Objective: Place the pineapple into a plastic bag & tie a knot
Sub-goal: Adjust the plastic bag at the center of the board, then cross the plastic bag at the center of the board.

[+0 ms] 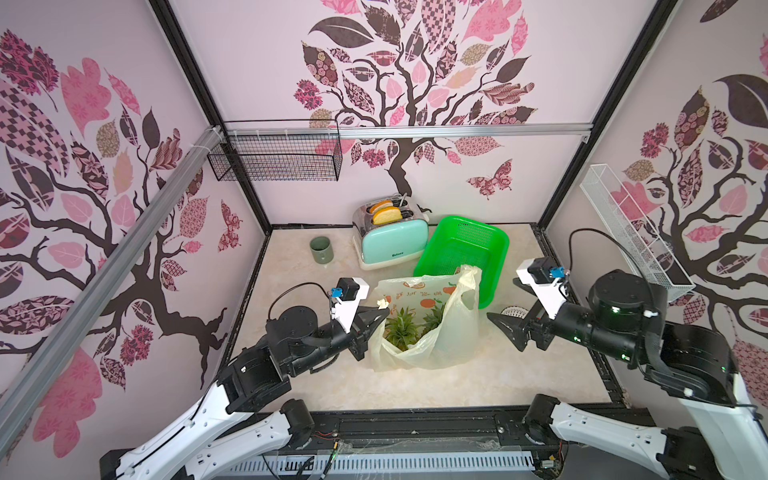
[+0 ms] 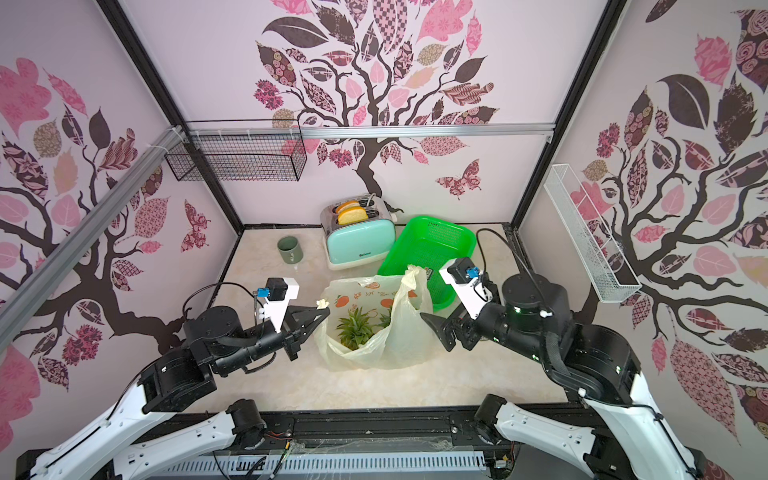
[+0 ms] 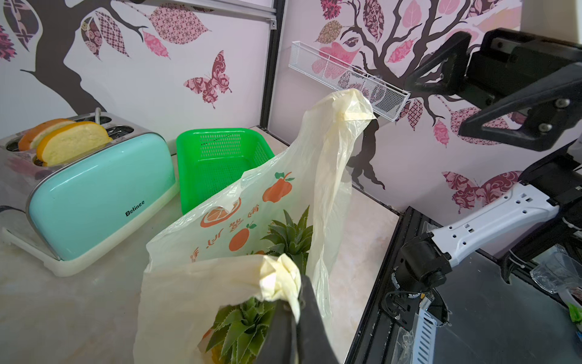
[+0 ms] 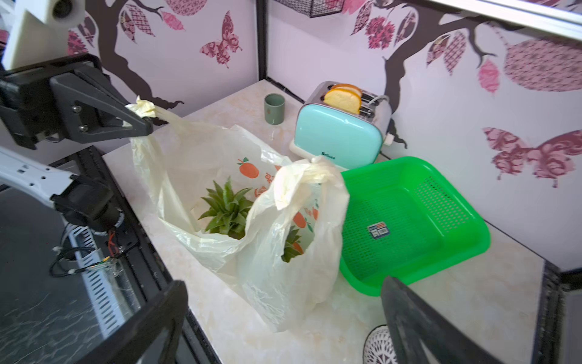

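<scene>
Right wrist view: pineapple (image 4: 225, 205) sits inside the plastic bag (image 4: 283, 283).

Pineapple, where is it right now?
In a top view the pineapple sits inside the open plastic bag at the middle of the table, just in front of the green basket.

You've got thin, translucent, crinkly film on the plastic bag (image 1: 455, 332). The basket (image 1: 461, 245) is glossy perforated green plastic. The toaster (image 1: 392, 243) has a glossy mint shell and shiny metal top. The mug (image 1: 321, 250) looks matt. The tabletop (image 1: 519, 374) is smooth, marble-look, with a slight sheen.
</scene>
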Robot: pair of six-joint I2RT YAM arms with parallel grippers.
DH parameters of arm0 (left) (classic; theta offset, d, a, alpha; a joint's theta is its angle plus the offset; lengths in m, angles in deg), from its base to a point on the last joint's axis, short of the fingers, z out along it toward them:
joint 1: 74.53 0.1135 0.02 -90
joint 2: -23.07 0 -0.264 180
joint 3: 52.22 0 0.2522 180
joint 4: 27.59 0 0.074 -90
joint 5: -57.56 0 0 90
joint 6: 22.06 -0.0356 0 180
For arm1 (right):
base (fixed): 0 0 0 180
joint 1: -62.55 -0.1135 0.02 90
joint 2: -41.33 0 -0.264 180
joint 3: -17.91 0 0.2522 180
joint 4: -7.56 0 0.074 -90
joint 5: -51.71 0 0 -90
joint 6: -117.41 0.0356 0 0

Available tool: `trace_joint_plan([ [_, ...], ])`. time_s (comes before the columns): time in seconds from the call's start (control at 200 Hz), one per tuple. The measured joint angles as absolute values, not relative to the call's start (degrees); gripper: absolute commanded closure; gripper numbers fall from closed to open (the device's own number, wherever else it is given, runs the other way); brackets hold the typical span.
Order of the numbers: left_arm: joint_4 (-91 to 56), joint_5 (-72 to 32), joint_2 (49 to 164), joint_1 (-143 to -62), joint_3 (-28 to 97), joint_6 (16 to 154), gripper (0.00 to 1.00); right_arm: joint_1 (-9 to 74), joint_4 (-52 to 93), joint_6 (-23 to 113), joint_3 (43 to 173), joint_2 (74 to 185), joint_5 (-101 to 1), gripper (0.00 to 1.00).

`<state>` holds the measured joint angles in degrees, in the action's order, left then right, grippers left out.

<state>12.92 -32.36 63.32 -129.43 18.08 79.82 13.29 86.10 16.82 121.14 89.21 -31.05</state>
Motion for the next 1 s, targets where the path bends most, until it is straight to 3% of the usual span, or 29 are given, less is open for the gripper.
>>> trace_joint_plan([
  [0.515, 11.3, -32.4, 63.2, -129.4, 16.5, 81.7, 1.00, 13.3, 74.5, 15.0, 118.9, 103.3, -26.8, 0.03],
  [0.85, 11.3, -33.4, 62.4, -129.4, 16.5, 82.7, 1.00, 13.3, 72.2, 10.9, 115.4, 103.8, -28.2, 0.64],
  [0.91, 11.1, -33.7, 62.3, -129.4, 16.5, 82.9, 1.00, 13.3, 72.1, 10.9, 115.1, 103.4, -28.8, 0.77],
  [0.97, 11.0, -33.9, 62.3, -129.4, 16.5, 83.0, 1.00, 13.3, 71.9, 11.1, 115.1, 103.1, -29.5, 0.99],
  [0.995, 11.0, -33.9, 62.5, -129.4, 16.6, 83.0, 1.00, 13.3, 71.7, 10.6, 115.1, 103.0, -29.8, 1.00],
])
